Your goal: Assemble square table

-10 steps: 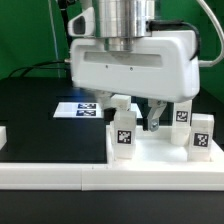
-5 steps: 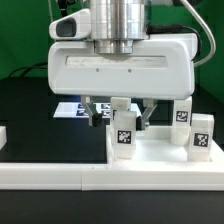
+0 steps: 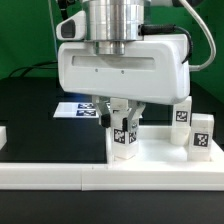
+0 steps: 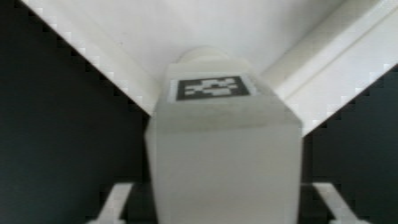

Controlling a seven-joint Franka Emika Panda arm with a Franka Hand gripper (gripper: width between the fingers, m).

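Surface: black matte table top (image 3: 30, 105), filling the exterior view's left half. A green backdrop (image 3: 25, 35) stands behind it, with a dark cable running across it at about 10 o'clock.

Item 1. Small white block end (image 3: 3, 135), cut by the frame edge at 9 o'clock in the exterior view; what it is cannot be told.

Item 2. Long white rail (image 3: 45, 172), lying along the near edge of the table from 8 o'clock toward 5 o'clock.

Item 3. Marker board (image 3: 82, 108), flat on the black surface just left of centre, partly hidden behind the gripper body.

Item 4. Gripper (image 3: 123, 118), large white housing at centre under a metal wrist cylinder. The two fingers point down and stand on either side of an upright leg, close against its sides; whether they press it firmly cannot be told.

Item 5. Leg (image 3: 123, 137), white, stubby, upright, tag facing the camera, standing on the square table top. In the wrist view the same leg (image 4: 217, 140) fills the middle, tag on its side face, fingers (image 4: 118, 205) just beside it.

Item 6. Square table top (image 3: 165, 160), white slab with a raised rim, at 4 o'clock in the exterior view; the wrist view shows its rim (image 4: 125, 55) converging to a corner.

Item 7. Two further legs, one (image 3: 182, 114) at 3 o'clock behind, one (image 3: 202, 138) nearer the right edge, both upright, tagged, well apart from the gripper.
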